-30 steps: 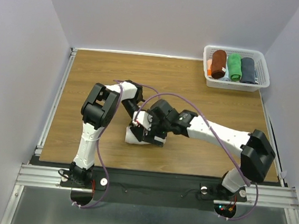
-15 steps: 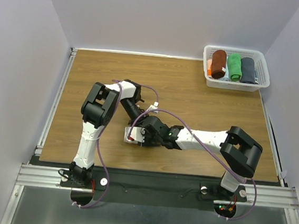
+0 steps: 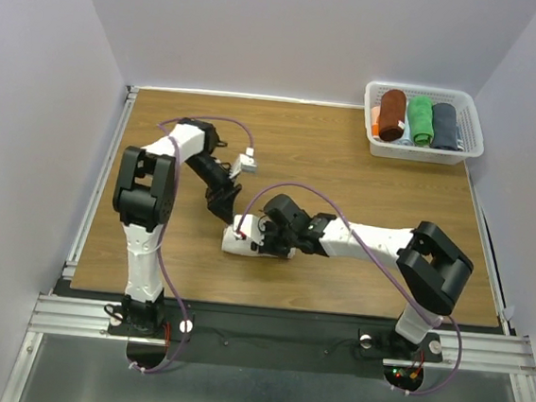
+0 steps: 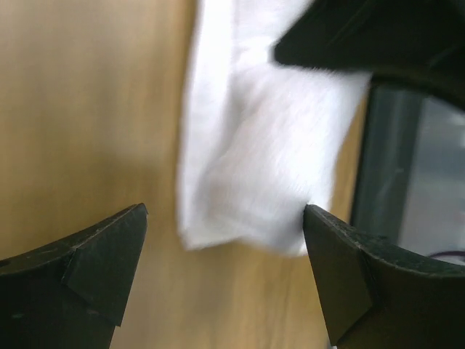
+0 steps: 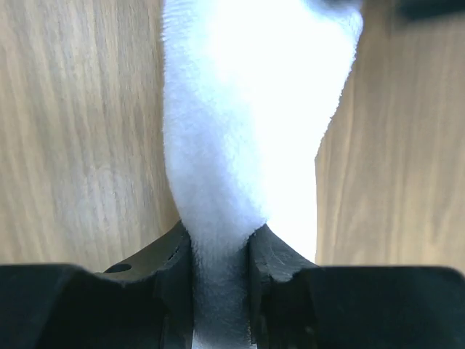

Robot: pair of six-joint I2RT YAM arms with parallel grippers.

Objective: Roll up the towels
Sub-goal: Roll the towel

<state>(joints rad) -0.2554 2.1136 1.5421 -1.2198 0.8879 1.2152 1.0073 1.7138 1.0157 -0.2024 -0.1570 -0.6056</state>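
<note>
The white towel (image 3: 238,246) lies as a folded bundle on the wooden table, near the front middle. My right gripper (image 3: 259,239) is shut on it: in the right wrist view both fingers (image 5: 173,256) pinch the white towel (image 5: 240,109) between them. My left gripper (image 3: 222,203) hangs open just behind and left of the bundle. In the left wrist view its fingertips (image 4: 116,254) stand wide apart short of the towel's (image 4: 254,167) end, with the right gripper's black body (image 4: 363,36) above. The dark slate towel (image 3: 444,126) lies rolled in the basket.
A white basket (image 3: 420,152) at the back right holds a rust-brown roll (image 3: 391,115) and a green roll (image 3: 419,120) beside the slate one. Grey walls close in the table on three sides. A metal rail (image 3: 99,185) runs along the left edge.
My left gripper has opened, let go of the white towel and pulled back a little. My right gripper has swung in low and closed on the towel.
</note>
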